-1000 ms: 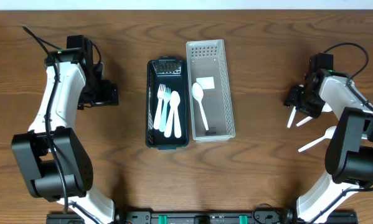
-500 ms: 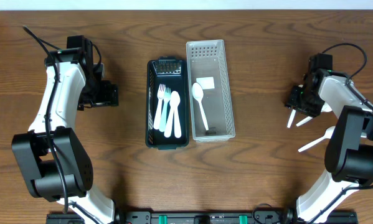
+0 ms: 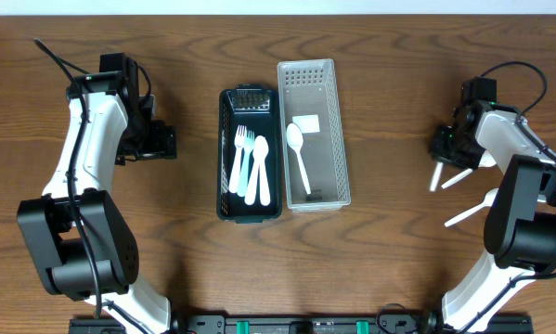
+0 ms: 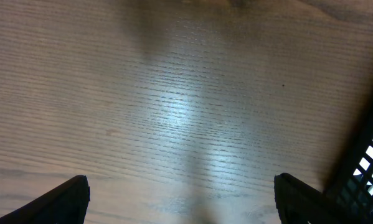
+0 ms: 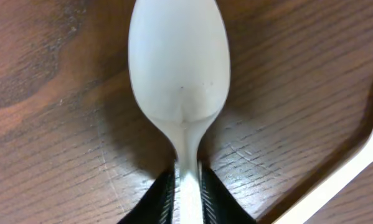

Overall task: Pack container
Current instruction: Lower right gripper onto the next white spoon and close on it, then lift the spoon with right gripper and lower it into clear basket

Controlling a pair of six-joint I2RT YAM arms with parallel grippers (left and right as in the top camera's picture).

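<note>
A white plastic spoon (image 5: 179, 62) lies bowl-up on the wooden table, and my right gripper (image 5: 187, 182) is shut on its thin handle just behind the bowl. In the overhead view my right gripper (image 3: 447, 147) is at the far right. A black basket (image 3: 227, 153) at the centre holds white forks and a spoon (image 3: 260, 169). Right beside it, a white perforated bin (image 3: 342, 139) holds one spoon (image 3: 298, 153) and a small white card. My left gripper (image 3: 162, 140) hangs open left of the black basket, over bare wood (image 4: 183, 200).
Two more white utensils lie near my right gripper: one (image 3: 458, 178) just below it, also seen in the wrist view (image 5: 354, 168), and another (image 3: 471, 212) further toward the front. The black basket's corner (image 4: 367, 162) shows at the right of the left wrist view.
My right gripper has closed from open onto the spoon's handle and shifted slightly. The left arm has not moved.
</note>
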